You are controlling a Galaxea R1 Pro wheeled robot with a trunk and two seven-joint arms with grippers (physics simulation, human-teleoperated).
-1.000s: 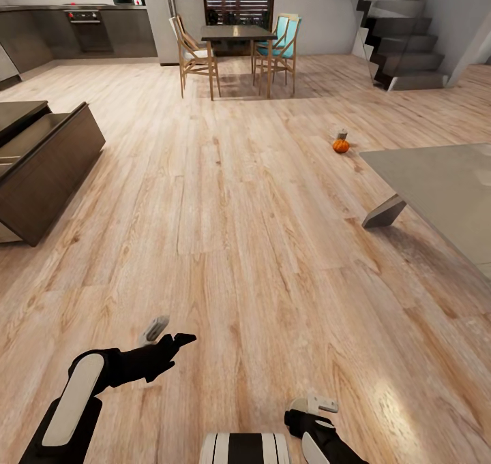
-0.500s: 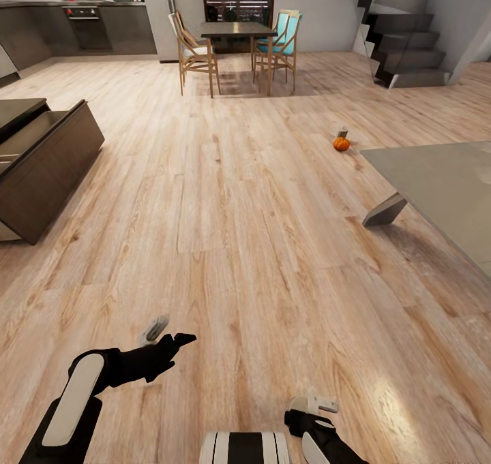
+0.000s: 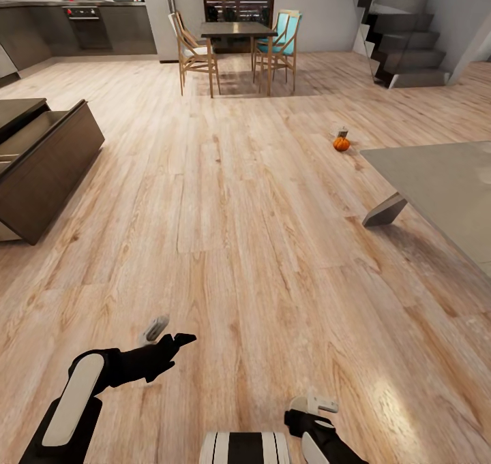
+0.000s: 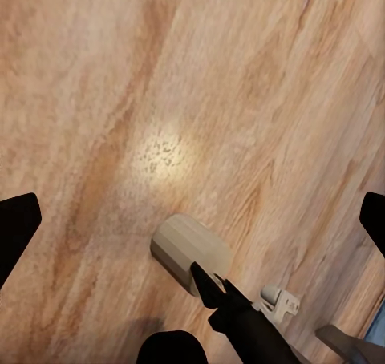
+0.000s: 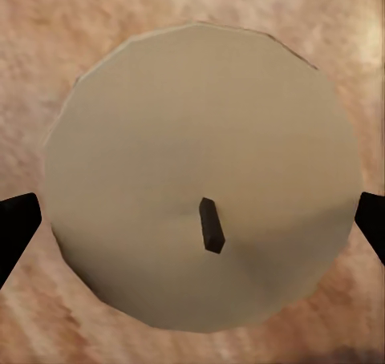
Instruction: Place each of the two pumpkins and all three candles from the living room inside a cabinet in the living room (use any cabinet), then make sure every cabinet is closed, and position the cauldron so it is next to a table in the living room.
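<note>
A bright-orange pumpkin [image 3: 341,144] sits on the floor near the far corner of the grey glass table [image 3: 443,184], with a small grey-beige candle [image 3: 342,131] right behind it. My right gripper [image 3: 310,406] is shut on another candle [image 5: 196,188], whose round top and dark wick sit between the black fingertips [image 5: 16,224]. The left wrist view catches that candle [image 4: 191,252] from the side. My left gripper [image 3: 167,336] hangs open over bare floor with nothing in it. The dark-brown cabinet [image 3: 51,167] stands at the left with a drawer pulled out. The cauldron is out of view.
Wooden floor stretches between the cabinet and the table. The table's slanted leg [image 3: 383,212] juts toward the middle. A dark dining table [image 3: 237,31] with chairs stands far ahead, a staircase [image 3: 406,35] at the back right, and kitchen units [image 3: 75,28] at the back left.
The view tipped slightly down a second ago and has held still since. Both arms and the held candle keep their places.
</note>
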